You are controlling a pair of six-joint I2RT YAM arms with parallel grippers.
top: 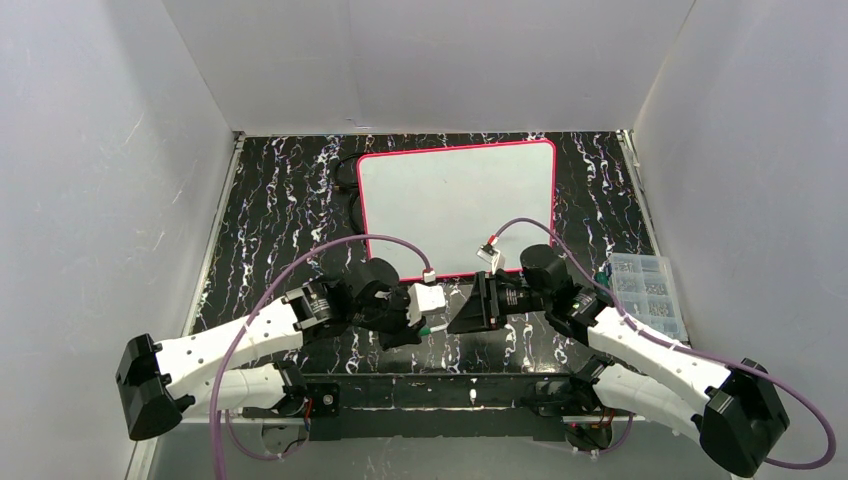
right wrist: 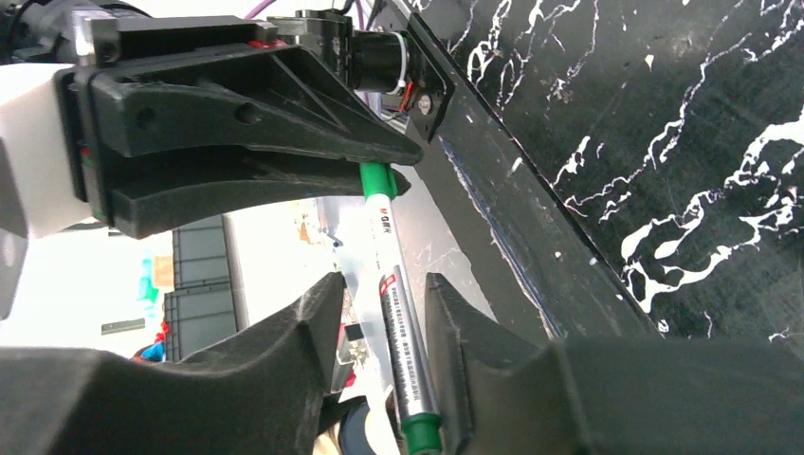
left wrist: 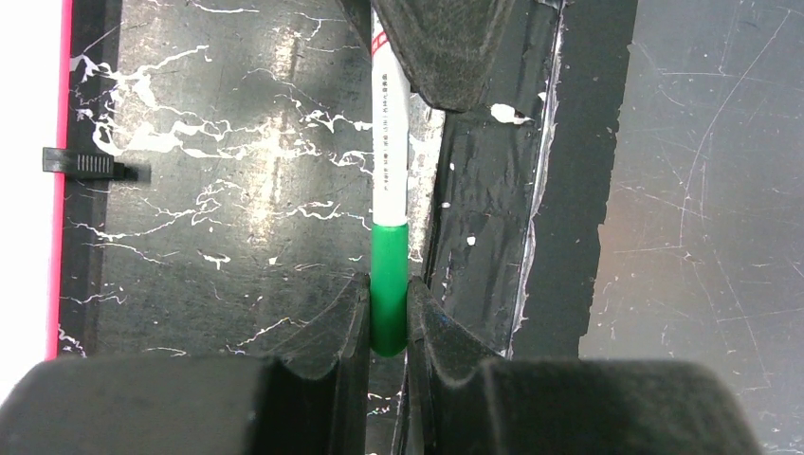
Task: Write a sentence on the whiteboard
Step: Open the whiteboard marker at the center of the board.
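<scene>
The whiteboard [top: 455, 210] lies flat at the back of the black marbled table, pink-rimmed and blank white; the sentence is out of view. A strip of the whiteboard's edge [left wrist: 24, 190] shows in the left wrist view. A marker [top: 435, 328] with a white and silver barrel hangs level between both grippers near the table's front. My left gripper [left wrist: 389, 289] is shut on the marker's green cap [left wrist: 389, 275]. My right gripper [right wrist: 384, 284] stands open around the marker's barrel [right wrist: 398, 322], which lies close to one finger with a gap on the other side.
A clear plastic box of small parts [top: 645, 290] stands at the right edge of the table. A black clip [left wrist: 81, 163] sits on the board's rim. Black cable [top: 345, 180] lies left of the board. White walls close in three sides.
</scene>
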